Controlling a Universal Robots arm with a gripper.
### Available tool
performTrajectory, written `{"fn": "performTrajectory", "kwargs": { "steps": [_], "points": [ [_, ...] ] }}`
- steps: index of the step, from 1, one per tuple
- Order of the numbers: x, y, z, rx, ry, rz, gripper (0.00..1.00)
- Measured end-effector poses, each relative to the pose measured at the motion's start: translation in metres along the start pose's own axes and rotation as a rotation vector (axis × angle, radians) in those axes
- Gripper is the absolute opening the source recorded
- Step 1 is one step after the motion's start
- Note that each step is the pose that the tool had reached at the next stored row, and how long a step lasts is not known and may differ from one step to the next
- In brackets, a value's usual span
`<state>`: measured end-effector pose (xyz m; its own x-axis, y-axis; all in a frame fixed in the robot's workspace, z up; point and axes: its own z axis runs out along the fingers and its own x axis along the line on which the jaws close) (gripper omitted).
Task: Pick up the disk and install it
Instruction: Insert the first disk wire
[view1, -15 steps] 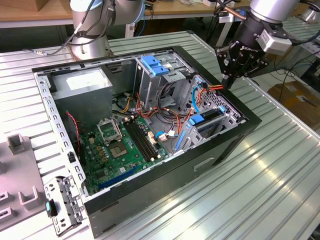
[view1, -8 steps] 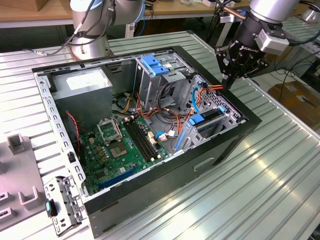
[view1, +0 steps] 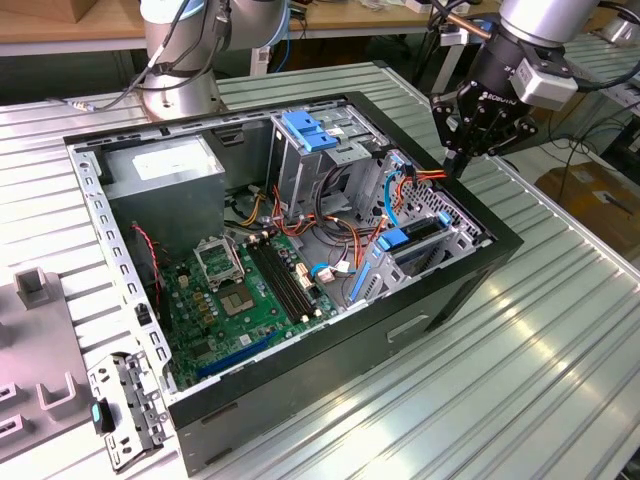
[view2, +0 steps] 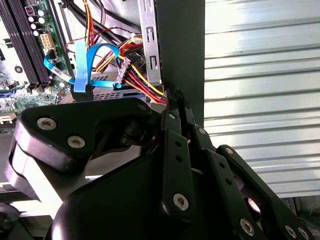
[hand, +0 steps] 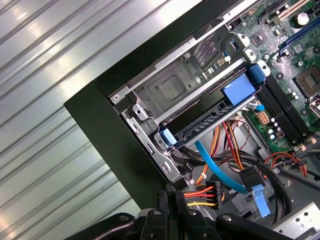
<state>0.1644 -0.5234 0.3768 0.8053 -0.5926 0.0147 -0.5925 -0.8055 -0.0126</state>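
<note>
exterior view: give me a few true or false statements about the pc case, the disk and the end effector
1. The computer case lies open on a ribbed metal table. True.
2. The end effector hangs over the motherboard. False: it is at the case's rim on the exterior view's right.
3. The disk lies on the table outside the case. False: it sits in a bay inside the case.
4. A blue cable runs close to the disk. True.
</note>
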Motion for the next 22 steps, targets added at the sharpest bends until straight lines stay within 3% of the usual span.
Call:
{"fn": "performTrajectory", "kwargs": {
  "steps": [5,12,18,22],
  "points": [
    [0.0,0.0,0.0,0.0,0.0,0.001,0.17],
    [-0.0001,0.0001,0.0003,-0.0017,0.0015,0.119,0.17],
    [-0.0095,0.007,0.0001,-0.0019,0.0016,0.129,0.17],
    [-0.0111,0.0082,0.0002,-0.0027,0.0023,0.18,0.17]
  ]
}}
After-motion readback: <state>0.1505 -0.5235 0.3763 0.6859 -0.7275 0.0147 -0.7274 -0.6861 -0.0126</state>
